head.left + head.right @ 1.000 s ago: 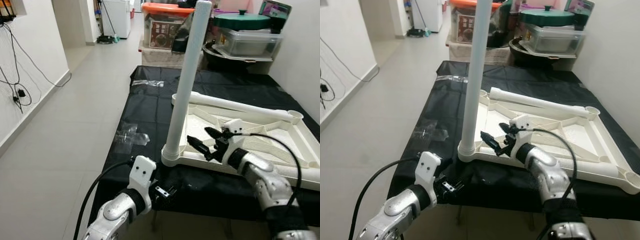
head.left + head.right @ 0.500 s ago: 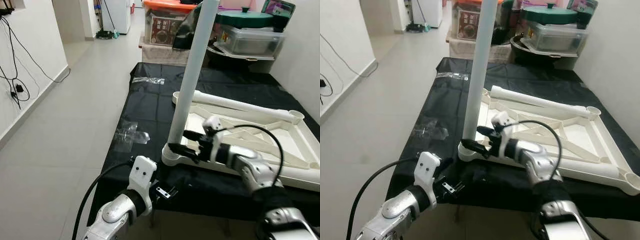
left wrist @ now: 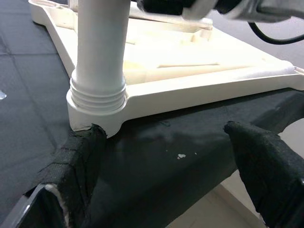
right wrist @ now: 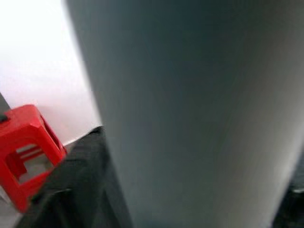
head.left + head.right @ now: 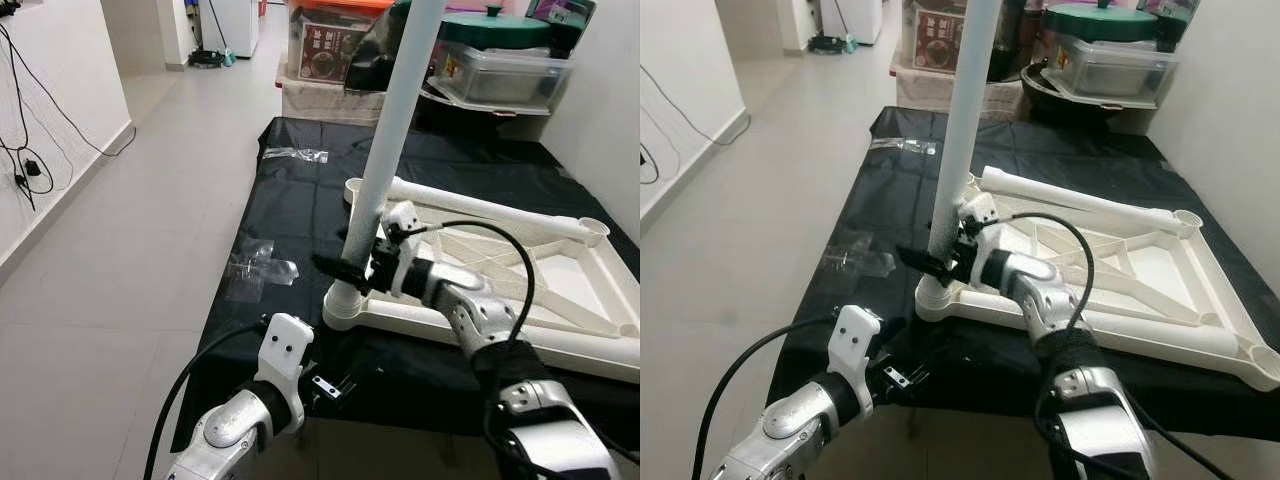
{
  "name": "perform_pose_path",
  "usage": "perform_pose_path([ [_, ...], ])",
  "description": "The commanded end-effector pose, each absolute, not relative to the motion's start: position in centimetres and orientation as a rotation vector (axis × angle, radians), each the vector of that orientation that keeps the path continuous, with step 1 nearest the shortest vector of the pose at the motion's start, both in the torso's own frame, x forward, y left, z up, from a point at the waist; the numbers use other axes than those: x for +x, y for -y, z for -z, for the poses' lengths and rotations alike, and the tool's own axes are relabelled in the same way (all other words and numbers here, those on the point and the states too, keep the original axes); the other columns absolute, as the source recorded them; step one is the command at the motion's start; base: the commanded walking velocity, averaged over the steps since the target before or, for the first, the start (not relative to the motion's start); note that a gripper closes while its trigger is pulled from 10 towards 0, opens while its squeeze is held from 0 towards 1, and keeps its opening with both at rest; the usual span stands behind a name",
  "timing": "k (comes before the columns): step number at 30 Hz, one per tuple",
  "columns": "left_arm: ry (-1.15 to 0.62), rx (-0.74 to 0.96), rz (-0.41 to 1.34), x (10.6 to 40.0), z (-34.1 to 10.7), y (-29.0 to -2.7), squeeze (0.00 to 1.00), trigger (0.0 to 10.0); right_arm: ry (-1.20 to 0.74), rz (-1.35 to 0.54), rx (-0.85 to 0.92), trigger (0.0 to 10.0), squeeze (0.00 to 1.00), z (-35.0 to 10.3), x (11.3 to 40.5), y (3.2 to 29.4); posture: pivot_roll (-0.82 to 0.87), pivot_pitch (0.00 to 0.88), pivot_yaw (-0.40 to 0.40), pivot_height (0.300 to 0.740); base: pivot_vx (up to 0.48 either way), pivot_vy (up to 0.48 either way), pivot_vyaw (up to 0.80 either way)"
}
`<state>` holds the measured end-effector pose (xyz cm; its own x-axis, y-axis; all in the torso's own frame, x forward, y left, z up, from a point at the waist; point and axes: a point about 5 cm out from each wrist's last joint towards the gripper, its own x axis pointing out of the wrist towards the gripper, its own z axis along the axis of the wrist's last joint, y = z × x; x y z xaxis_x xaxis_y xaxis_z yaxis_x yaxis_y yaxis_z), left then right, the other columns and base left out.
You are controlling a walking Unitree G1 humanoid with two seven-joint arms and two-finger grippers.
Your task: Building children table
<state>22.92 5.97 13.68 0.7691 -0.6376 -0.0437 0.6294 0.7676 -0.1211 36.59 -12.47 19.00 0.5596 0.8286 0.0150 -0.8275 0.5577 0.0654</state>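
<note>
Tabletop: a white plastic children's table top [image 5: 560, 290] lies upside down on a black-draped surface [image 5: 300, 215], its ribbed underside facing up.
Upright leg: a white table leg [image 5: 385, 150] stands in the near left corner socket [image 5: 345, 308] of the top.
Loose leg: a second white leg [image 5: 480, 210] lies across the far edge of the top.
Right gripper [image 5: 350, 268]: reaches from the right to the upright leg just above the socket; jaws sit on either side of the leg, still open around it.
Left gripper [image 3: 166, 156]: low at the surface's near edge, just below the socket corner; jaws spread wide, holding nothing.
Plastic wrappers [image 5: 258, 272]: clear, on the cloth left of the top.
Background: storage boxes [image 5: 330, 45] behind the surface.
</note>
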Motion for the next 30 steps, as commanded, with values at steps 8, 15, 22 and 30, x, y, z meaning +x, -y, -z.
perform_pose_path([
  [8,-0.091,-0.106,0.691,23.2,-13.6,-5.7,0.0,10.0,0.034,-0.862,0.091,0.0,0.0,-18.3,36.1,12.2,0.18,0.057,-0.126,0.74,0.0,0.0,0.0],
  [15,-0.093,-0.103,0.695,23.5,-13.5,-5.7,0.0,10.0,0.062,-0.466,0.099,0.0,0.0,-17.2,35.8,13.4,0.16,0.043,-0.116,0.74,0.0,0.0,0.0],
  [22,-0.082,-0.081,0.699,24.0,-13.4,-5.7,0.0,10.0,0.039,0.182,0.099,0.0,0.0,-16.0,33.5,15.6,0.16,0.018,-0.109,0.74,0.0,0.0,0.0],
  [30,-0.082,-0.049,0.702,24.3,-13.0,-5.7,0.0,10.0,0.013,0.558,0.199,0.0,0.0,-15.8,31.5,14.5,0.15,0.0,-0.097,0.74,0.0,0.0,0.0],
])
